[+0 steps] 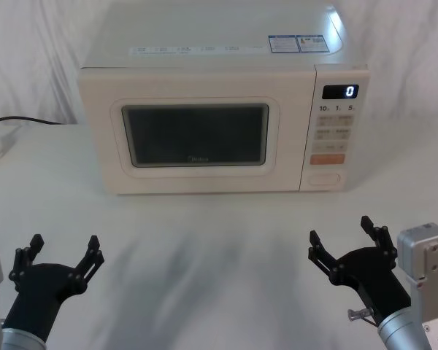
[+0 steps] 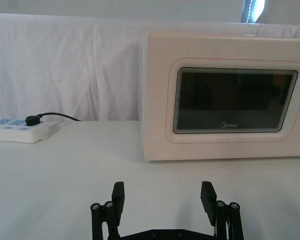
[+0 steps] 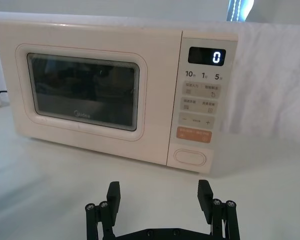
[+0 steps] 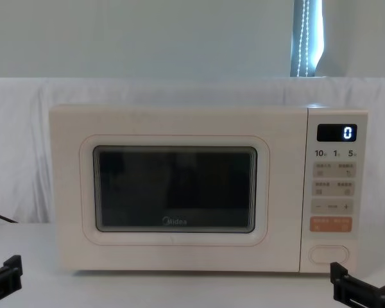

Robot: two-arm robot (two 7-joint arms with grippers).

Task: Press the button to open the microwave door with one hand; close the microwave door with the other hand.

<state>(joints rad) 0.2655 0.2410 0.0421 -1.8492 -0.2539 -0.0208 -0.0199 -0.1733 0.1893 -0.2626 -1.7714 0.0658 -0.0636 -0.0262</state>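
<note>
White cloth is covering the tabletop [image 1: 219, 255] and hanging as a backdrop behind a cream microwave [image 1: 204, 65] that is sitting at the middle, facing the robot. The microwave door [image 1: 197, 135] is resting flush against the body, its dark window and grey logo facing forward. To the door's right, the control panel [image 1: 334, 138] is showing a lit "0" on its display [image 1: 340, 92]. The button [image 1: 324, 177] is sitting at the very bottom of that panel, directly under the orange key [image 1: 327, 159], with nothing touching it.

Both arms are hanging low over the near edge of the tabletop, well apart from the microwave. The left gripper [image 1: 62, 251] is hovering near the front left, in front of the door's left side, its fingers [image 2: 118, 196] spread wide and grasping nothing. The right gripper [image 1: 341, 235] is hovering near the front right, roughly in line with the control panel, its fingers [image 3: 205, 194] likewise spread and empty.

At the far left, a white power strip [image 2: 17, 130] is lying on the cloth with a black plug [image 2: 32, 120] seated in it.
</note>
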